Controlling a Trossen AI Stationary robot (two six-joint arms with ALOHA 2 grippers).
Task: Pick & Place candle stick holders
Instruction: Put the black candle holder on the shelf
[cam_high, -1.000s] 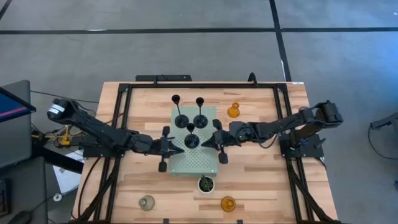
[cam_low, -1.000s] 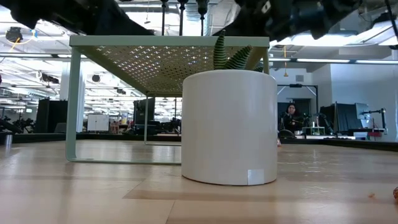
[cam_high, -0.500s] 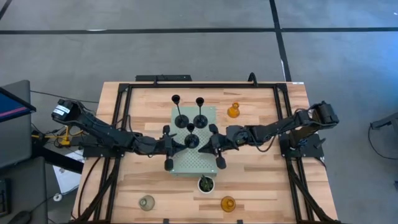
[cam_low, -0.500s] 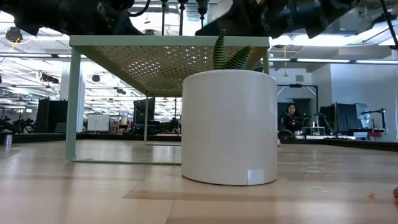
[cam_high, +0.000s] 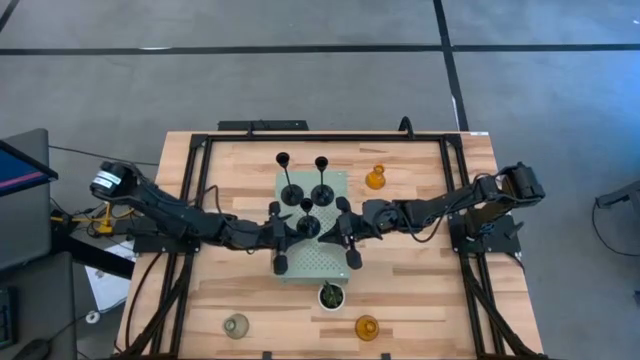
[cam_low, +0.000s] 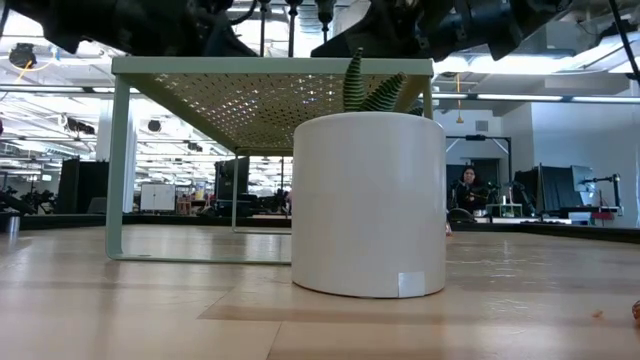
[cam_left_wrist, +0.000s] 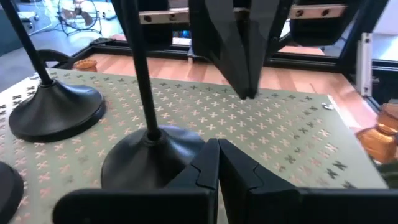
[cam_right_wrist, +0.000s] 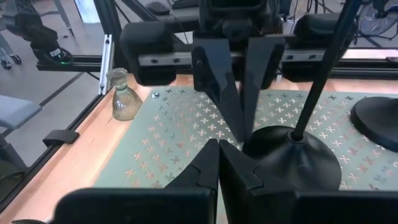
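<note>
Both grippers, L (cam_high: 283, 232) & R (cam_high: 341, 232), fingers pressed together & empty, flank nearest black candle holder (cam_high: 308, 226) on perforated board (cam_high: 315, 262); a bump could topple it.

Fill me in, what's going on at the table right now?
Both arms meet over the pale green perforated board. The left gripper and the right gripper, both shut and empty, flank the nearest black candle stick holder of the three on the board. Two amber holders and a clear glass holder sit on the table, near a small potted plant.
</note>
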